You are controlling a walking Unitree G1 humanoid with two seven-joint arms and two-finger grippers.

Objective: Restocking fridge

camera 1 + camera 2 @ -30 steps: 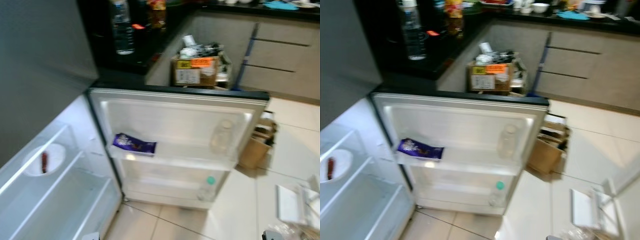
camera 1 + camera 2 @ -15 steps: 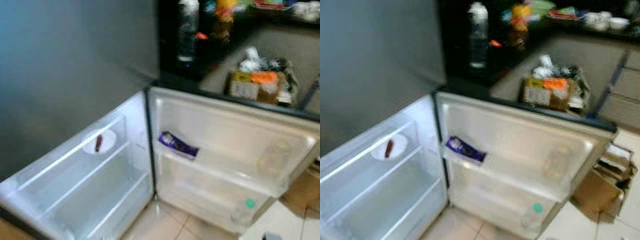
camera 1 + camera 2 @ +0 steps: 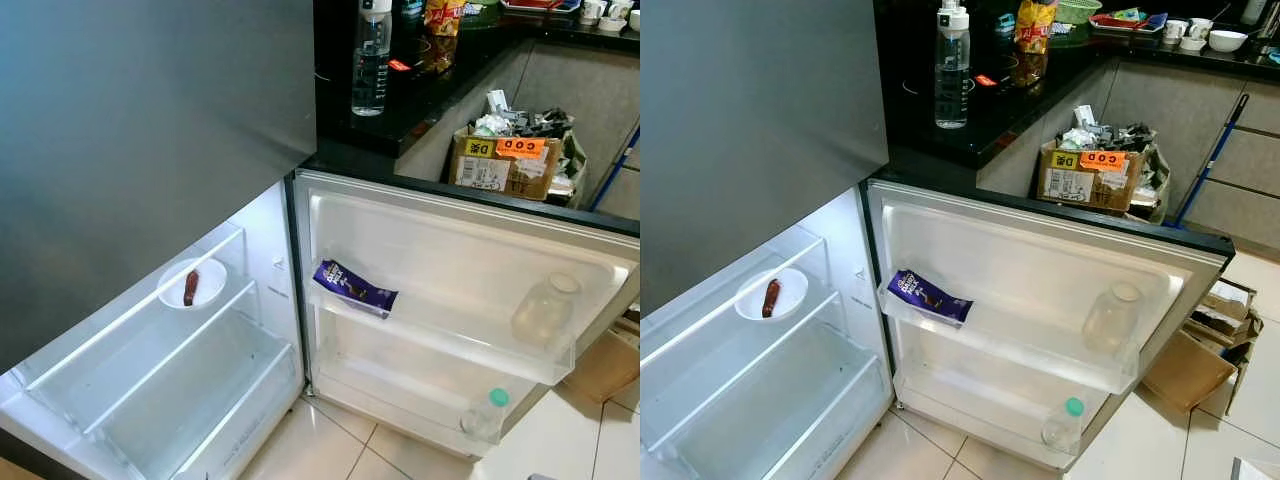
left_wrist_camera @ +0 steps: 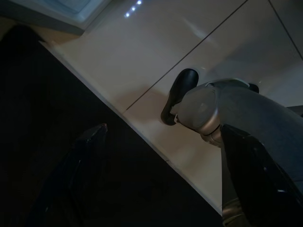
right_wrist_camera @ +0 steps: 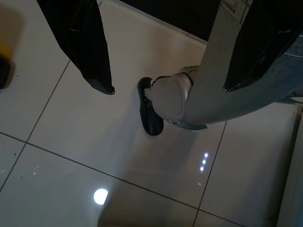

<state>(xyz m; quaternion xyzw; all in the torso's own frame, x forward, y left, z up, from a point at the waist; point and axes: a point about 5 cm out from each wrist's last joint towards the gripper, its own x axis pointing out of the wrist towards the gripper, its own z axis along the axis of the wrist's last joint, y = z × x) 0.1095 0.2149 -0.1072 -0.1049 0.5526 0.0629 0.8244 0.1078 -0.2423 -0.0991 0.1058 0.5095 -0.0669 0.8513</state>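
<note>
The fridge's lower compartment (image 3: pixel 170 370) stands open and lit. On its upper shelf sits a white bowl (image 3: pixel 192 284) holding a small brown sausage. The open door (image 3: pixel 460 250) carries a purple chocolate packet (image 3: pixel 353 287) and a clear jar (image 3: pixel 543 312) on its upper rack, and a green-capped bottle (image 3: pixel 483 413) on the lower rack. My left gripper (image 4: pixel 164 128) hangs open over the floor tiles, nothing between its fingers. My right gripper (image 5: pixel 169 89) also hangs open above the tiles beside my own leg and foot.
A water bottle (image 3: pixel 951 68) and a snack bag (image 3: pixel 1035 28) stand on the dark counter behind the door. A cardboard box (image 3: pixel 1090 172) of clutter sits on the floor beyond it, and another box (image 3: pixel 1202 352) lies at the door's right end.
The camera has swung left toward the fridge interior and the picture has sharpened. Nothing in the fridge or on the door has moved.
</note>
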